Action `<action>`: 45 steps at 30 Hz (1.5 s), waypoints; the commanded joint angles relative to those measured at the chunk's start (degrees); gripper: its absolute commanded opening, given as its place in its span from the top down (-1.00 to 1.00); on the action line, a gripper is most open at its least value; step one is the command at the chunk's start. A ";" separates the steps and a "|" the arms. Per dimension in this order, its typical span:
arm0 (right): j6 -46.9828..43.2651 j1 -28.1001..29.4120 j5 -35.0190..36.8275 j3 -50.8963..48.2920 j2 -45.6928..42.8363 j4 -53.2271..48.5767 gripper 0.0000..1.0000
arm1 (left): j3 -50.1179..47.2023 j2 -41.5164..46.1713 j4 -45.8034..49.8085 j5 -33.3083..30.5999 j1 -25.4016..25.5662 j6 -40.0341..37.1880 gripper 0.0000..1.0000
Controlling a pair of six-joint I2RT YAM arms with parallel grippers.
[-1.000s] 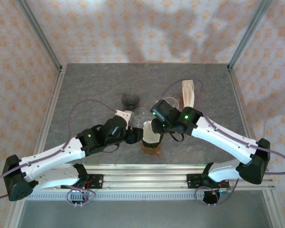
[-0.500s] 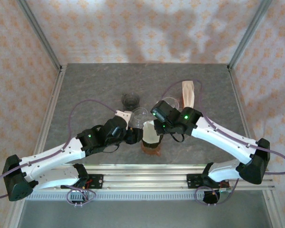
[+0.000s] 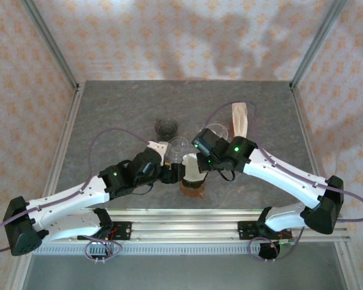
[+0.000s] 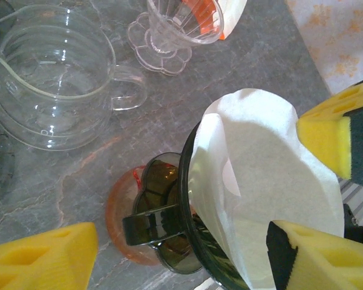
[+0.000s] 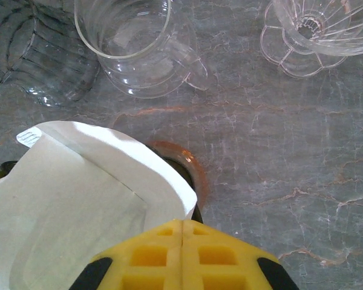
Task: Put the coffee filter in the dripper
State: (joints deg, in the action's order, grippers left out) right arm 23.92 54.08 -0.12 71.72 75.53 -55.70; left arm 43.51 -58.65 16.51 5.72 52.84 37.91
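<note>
The coffee filter (image 4: 260, 181) is already in the smoked dark dripper (image 4: 163, 225). Its white cone is tucked inside the rim, but it stands tall and lopsided and is only half spread. I'd say the job is mostly done. What seems to be left is pressing the paper down against the walls and letting go.

The right gripper (image 5: 181, 238) hangs just over the dripper with its yellow pads shut flat together, and it looks to be pinching the filter's upper edge. The left gripper (image 4: 181, 241) straddles the dripper with its fingers spread wide, holding nothing.

The dripper sits on an amber stand (image 4: 118, 211) on a grey, veined stone table (image 3: 115, 109). Just beyond the dripper stand a clear glass server (image 4: 48, 78) and a clear glass dripper (image 4: 175, 24). A ribbed dark glass (image 5: 30, 54) is a little farther off to the left, and a pale stack that looks like spare filters (image 3: 241, 118) lies beyond the dripper to the right.

Peach wallpaper with small orange motifs (image 3: 169, 36) closes in the space, and it is framed by aluminium posts (image 3: 48, 42).
</note>
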 commanded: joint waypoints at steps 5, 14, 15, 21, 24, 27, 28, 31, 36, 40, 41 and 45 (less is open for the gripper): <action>-1.09 0.98 2.86 0.46 1.14 -1.78 1.00 | -2.02 -0.85 -3.98 2.34 -2.10 2.07 -0.24; -1.35 1.64 3.29 0.75 2.04 -1.88 1.00 | -3.81 0.46 -6.54 2.87 -2.38 2.81 -0.36; -1.39 1.64 3.28 0.83 2.08 -1.91 1.00 | -4.25 1.26 -7.13 2.68 -2.43 3.08 -0.39; -1.42 1.67 3.29 0.99 1.93 -1.95 1.00 | -4.18 1.99 -8.16 3.63 -2.83 3.31 -0.59; -1.42 1.73 3.16 0.87 2.08 -1.87 1.00 | -4.10 1.04 -9.29 4.15 -2.82 3.31 -0.59; -1.11 1.79 3.24 0.83 1.85 -1.92 1.00 | -3.00 -0.78 -7.62 3.75 -2.83 3.22 -0.36; -0.87 1.75 3.43 0.83 1.64 -2.09 1.00 | -2.71 -1.23 -6.74 3.49 -2.83 3.14 -0.29; -0.57 1.81 3.86 0.85 1.02 -2.52 0.79 | -2.77 -1.46 -5.89 2.89 -2.83 3.22 -0.19; 0.22 1.81 4.52 0.74 -0.63 -2.92 0.21 | -2.98 -1.11 -6.49 3.07 -2.83 3.46 -0.19; 0.84 1.81 4.08 -0.24 -1.09 -3.01 0.09 | -2.86 -1.16 -6.32 3.20 -2.83 3.49 -0.20; 0.94 1.79 3.99 -0.79 -1.20 -3.01 0.04 | -2.90 -1.11 -6.31 3.17 -2.87 3.42 -0.20; 2.19 1.81 5.13 -2.60 -2.41 -3.30 0.01 | -3.20 -0.77 -5.84 2.74 -2.80 3.62 -0.20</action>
State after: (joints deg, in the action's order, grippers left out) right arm 24.67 55.46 2.26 70.48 74.81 -57.01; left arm 39.66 -60.14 9.78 9.17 50.19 41.10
